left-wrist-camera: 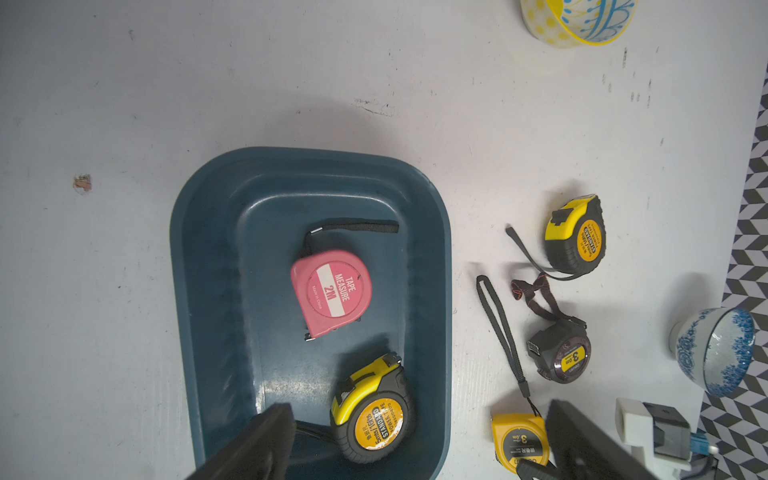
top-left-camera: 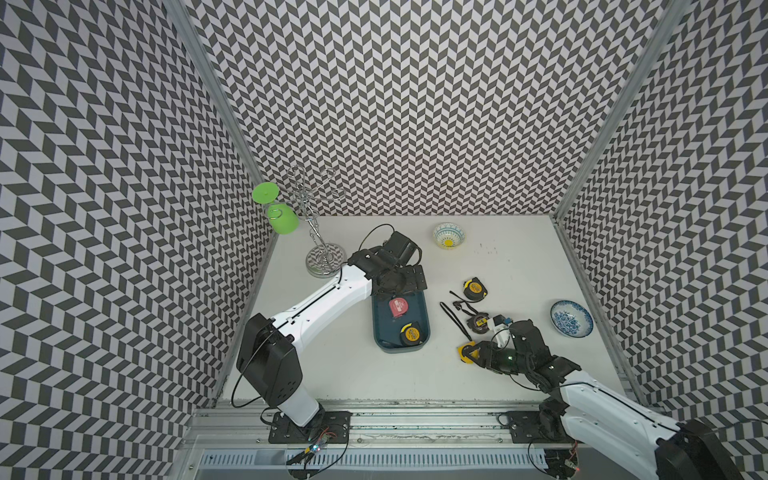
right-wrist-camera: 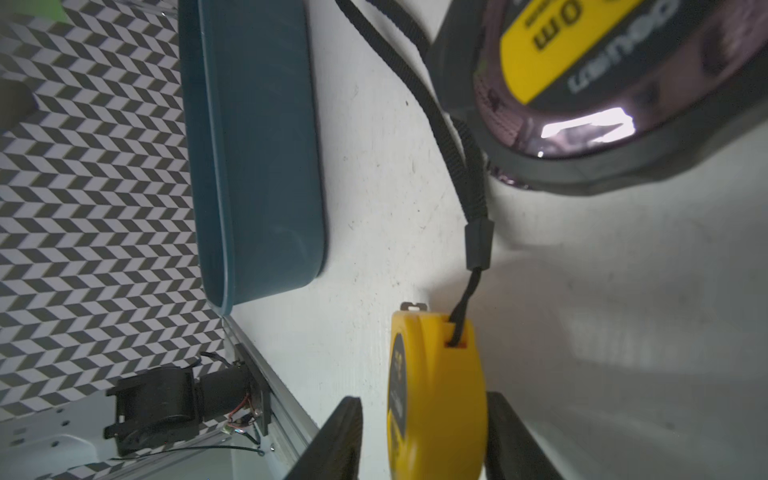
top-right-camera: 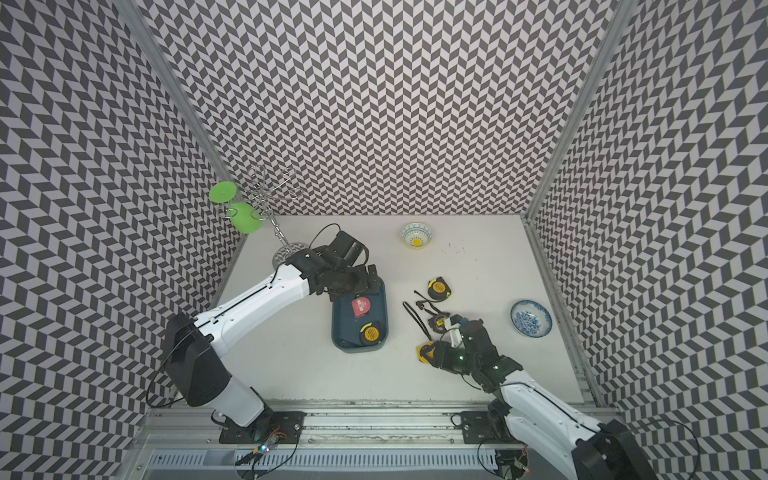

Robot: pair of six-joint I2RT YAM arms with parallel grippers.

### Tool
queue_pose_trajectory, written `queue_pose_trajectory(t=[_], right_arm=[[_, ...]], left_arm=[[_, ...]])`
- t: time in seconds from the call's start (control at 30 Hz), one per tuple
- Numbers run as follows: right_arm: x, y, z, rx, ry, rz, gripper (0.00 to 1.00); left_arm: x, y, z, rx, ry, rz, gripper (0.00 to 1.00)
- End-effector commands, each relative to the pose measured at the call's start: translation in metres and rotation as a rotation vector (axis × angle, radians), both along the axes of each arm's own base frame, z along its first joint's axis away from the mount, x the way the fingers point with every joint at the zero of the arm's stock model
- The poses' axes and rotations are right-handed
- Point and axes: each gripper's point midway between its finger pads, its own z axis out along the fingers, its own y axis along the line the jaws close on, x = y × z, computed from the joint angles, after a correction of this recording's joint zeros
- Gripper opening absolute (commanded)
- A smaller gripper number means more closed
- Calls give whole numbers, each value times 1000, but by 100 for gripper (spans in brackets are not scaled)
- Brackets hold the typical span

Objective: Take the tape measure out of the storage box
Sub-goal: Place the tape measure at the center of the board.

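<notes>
The storage box sits on the white table, a little left of the middle. Two tape measures lie flat in it. A pink tape measure lies toward the far end. A yellow-and-black tape measure lies in the near right corner, touching the wall there.

The left gripper hangs over the far end of the box, pointing down. Its fingers are spread wide and hold nothing.

Three more tape measures lie on the table to the right of the box. A second yellow-and-black one is the farthest. A dark tape measure lies nearer, and black wrist straps trail from the group toward the box. Nearest is a yellow tape measure, lying flat.

The right gripper is low over the table with one finger on each side of this yellow one. In the right wrist view its fingers are apart. A clear gap shows on one side of the case, and the other finger is right against it.

A yellow-patterned bowl stands at the far side of the table. A blue-and-white bowl stands near the right edge. A wire rack with a green cup hung on it stands in the far left corner.
</notes>
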Motion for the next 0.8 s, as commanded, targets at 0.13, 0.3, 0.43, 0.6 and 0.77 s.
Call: queue_pose_trajectory(t=[0.13, 0.3, 0.43, 0.6, 0.77], right_arm=[[3, -10, 11, -45, -22, -38, 69], [10, -10, 36, -43, -58, -51, 76], [14, -10, 53, -46, -89, -56, 81], [22, -8, 79, -31, -141, -62, 92], [33, -5, 107, -10, -197, -75, 100]], left_arm=[[-8, 8, -18, 78, 26, -19, 100], [-12, 11, -37, 148, 61, -39, 100], [-12, 13, -52, 204, 85, -46, 100], [-8, 12, -71, 264, 136, -53, 100], [-2, 5, -85, 237, 193, -47, 100]])
